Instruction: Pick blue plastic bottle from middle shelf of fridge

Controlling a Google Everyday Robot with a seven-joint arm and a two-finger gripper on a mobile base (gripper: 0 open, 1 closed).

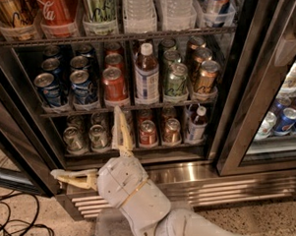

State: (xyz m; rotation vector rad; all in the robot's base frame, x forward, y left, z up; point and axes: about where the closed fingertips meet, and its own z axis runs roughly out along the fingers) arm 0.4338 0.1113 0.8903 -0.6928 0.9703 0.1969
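The blue plastic bottle [146,75] stands upright in the middle of the middle shelf [84,112] of the fridge [237,135], between a red can [114,84] and a green can [175,80]. It has a white cap and a white-and-blue label. My gripper [86,141] is open and empty, low in front of the bottom rack, below and left of the bottle. One finger [120,128] points up at the middle shelf's edge and the other [72,178] points left over the grille. The white arm [137,199] reaches in from the bottom.
The top shelf holds drink cans and ribbed water bottles [139,9]. The bottom rack holds silver-topped cans and a small dark bottle [198,122]. A steel door post [245,91] stands on the right, with a second cooler behind it. Cables [15,229] lie on the floor at the left.
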